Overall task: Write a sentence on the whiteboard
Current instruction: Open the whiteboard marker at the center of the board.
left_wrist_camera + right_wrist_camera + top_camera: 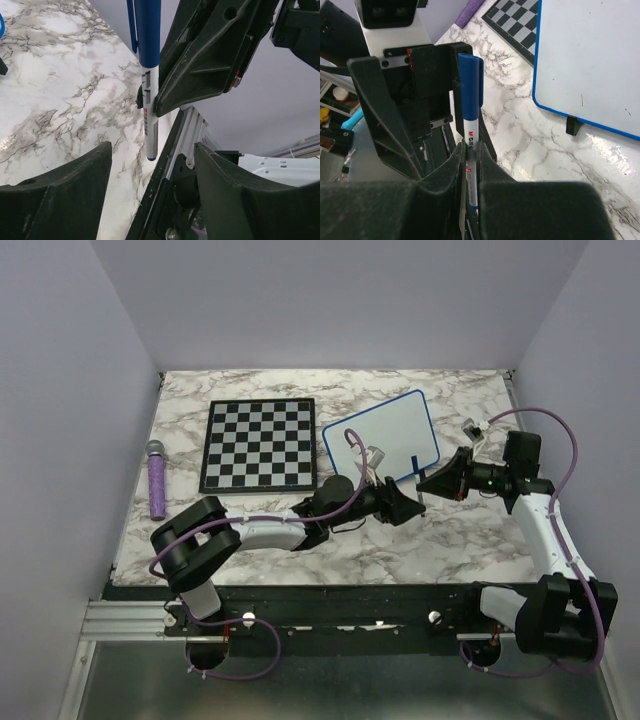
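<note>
The whiteboard (385, 430), blue-framed on small black feet, lies at the back centre-right of the marble table. Its white face (590, 55) shows no sentence, only a few tiny dark specks. My right gripper (471, 147) is shut on a white marker with a blue cap (471, 125) and holds it in the air in front of the board (413, 464). My left gripper (405, 505) faces it from the left, its jaws wide apart (152, 150). The marker (149, 100) hangs just beyond the left fingertips, touching neither.
A black-and-white chessboard (258, 445) lies left of the whiteboard. A purple stick-shaped object (157, 480) lies near the table's left edge. A metal rail (300, 605) runs along the near edge. Pale walls close in on three sides.
</note>
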